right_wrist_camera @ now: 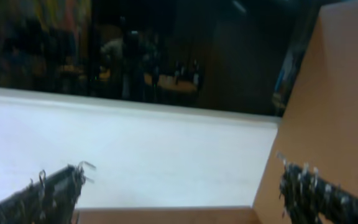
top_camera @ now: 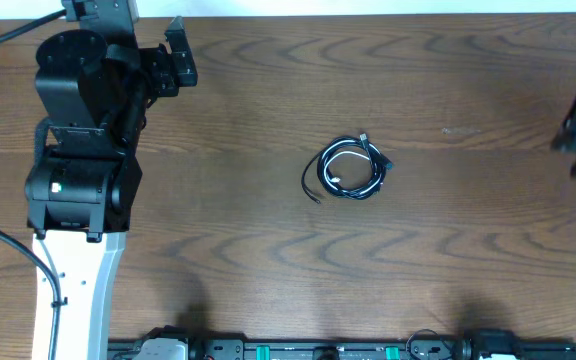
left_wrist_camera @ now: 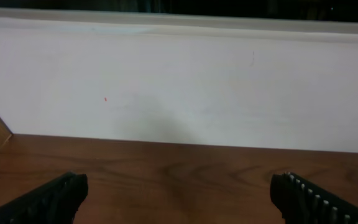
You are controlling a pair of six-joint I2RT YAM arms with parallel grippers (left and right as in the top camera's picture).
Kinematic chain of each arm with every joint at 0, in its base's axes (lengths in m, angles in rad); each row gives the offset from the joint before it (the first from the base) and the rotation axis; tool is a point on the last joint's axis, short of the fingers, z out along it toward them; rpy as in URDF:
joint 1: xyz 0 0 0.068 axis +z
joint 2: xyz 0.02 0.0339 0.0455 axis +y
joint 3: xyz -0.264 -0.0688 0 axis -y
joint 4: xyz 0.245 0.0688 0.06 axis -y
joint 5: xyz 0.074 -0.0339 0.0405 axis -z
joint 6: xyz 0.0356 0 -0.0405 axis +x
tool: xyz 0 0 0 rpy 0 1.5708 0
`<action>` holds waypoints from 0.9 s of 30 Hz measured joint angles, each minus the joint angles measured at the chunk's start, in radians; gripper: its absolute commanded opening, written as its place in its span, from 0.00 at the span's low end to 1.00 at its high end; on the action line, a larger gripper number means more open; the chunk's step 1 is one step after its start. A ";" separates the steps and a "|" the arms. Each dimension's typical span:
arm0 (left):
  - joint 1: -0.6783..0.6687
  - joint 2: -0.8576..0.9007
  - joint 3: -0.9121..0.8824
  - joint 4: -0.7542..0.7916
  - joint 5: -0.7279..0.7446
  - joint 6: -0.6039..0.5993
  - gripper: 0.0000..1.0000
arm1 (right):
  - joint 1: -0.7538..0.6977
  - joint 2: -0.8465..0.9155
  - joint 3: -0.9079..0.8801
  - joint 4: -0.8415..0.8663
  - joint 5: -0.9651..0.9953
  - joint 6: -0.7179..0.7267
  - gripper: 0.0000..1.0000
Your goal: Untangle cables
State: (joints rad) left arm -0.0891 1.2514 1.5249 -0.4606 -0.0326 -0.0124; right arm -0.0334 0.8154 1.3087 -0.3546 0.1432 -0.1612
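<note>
1. Cables (top_camera: 350,168), thin flexible cords, one black and one white, lie coiled together midway across the brown wooden table (top_camera: 448,260), with open wood on every side.
2. Right gripper (right_wrist_camera: 179,193), jaws spread wide and holding nothing, is cut off at the overhead view's right edge; its wrist picture is blurred.
3. Left gripper (left_wrist_camera: 179,198), likewise released, hovers by the far table edge, facing a white wall (left_wrist_camera: 179,81), well apart from the coil.

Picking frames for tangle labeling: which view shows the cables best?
Overhead: the cables show whole, a small black-and-white coil in the middle of the table. Neither wrist view catches them; both face a white wall.
</note>
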 measured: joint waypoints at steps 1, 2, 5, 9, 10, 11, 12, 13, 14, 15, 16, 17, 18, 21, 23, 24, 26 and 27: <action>0.000 0.000 0.000 0.000 0.000 0.000 0.98 | 0.000 0.036 0.042 -0.026 0.003 0.000 0.99; 0.000 0.000 0.000 0.000 0.000 0.000 0.98 | 0.000 0.067 0.081 -0.044 0.004 -0.002 0.99; 0.000 0.000 0.000 -0.001 0.000 -0.003 0.99 | 0.000 0.149 0.170 -0.059 0.007 -0.012 0.99; 0.000 0.000 0.000 -0.005 0.000 -0.008 0.99 | 0.000 0.204 0.219 -0.035 0.007 -0.028 0.99; 0.000 0.000 0.000 -0.006 0.000 -0.009 0.99 | 0.000 0.210 0.223 -0.047 0.006 -0.031 0.99; 0.000 0.000 0.000 -0.006 0.000 -0.010 0.99 | 0.000 0.212 0.224 -0.069 0.005 -0.031 0.99; 0.000 0.000 0.000 -0.007 0.000 -0.010 0.99 | 0.000 0.212 0.224 -0.092 0.005 -0.032 0.99; 0.000 0.000 0.000 -0.008 0.000 -0.010 0.99 | 0.000 0.212 0.224 -0.105 0.005 -0.034 0.99; 0.000 0.000 0.000 -0.008 0.000 -0.010 0.99 | 0.000 0.212 0.224 -0.112 0.005 -0.035 0.99; 0.000 0.001 0.000 -0.008 0.000 -0.010 0.99 | 0.000 0.212 0.224 -0.120 0.004 -0.035 0.99; 0.000 0.002 0.000 -0.008 0.000 -0.010 0.99 | 0.000 0.212 0.224 -0.122 0.004 -0.035 0.99; 0.000 0.003 0.000 -0.008 0.000 -0.010 0.99 | 0.000 0.212 0.224 -0.124 0.001 -0.034 0.99; 0.000 0.005 0.000 -0.008 0.000 -0.010 0.99 | 0.000 0.212 0.224 -0.126 -0.007 -0.034 0.99; 0.000 0.005 0.000 -0.008 0.000 -0.010 0.99 | 0.000 0.211 0.224 -0.139 -0.029 -0.014 0.99; 0.000 0.005 0.000 -0.008 0.000 -0.010 0.98 | 0.000 0.211 0.224 -0.143 -0.040 0.017 0.99; 0.000 0.005 0.000 -0.008 0.000 -0.010 0.99 | 0.000 0.211 0.224 -0.144 -0.043 0.032 0.99; 0.000 0.005 0.000 -0.008 0.000 -0.010 0.99 | 0.000 0.211 0.224 -0.152 -0.055 0.057 0.99; 0.000 0.005 0.000 -0.008 0.000 -0.010 0.99 | 0.000 0.211 0.224 -0.154 -0.061 0.067 0.99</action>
State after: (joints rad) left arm -0.0891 1.2568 1.5249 -0.4686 -0.0326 -0.0227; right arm -0.0334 1.0264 1.5326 -0.5087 0.0826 -0.0944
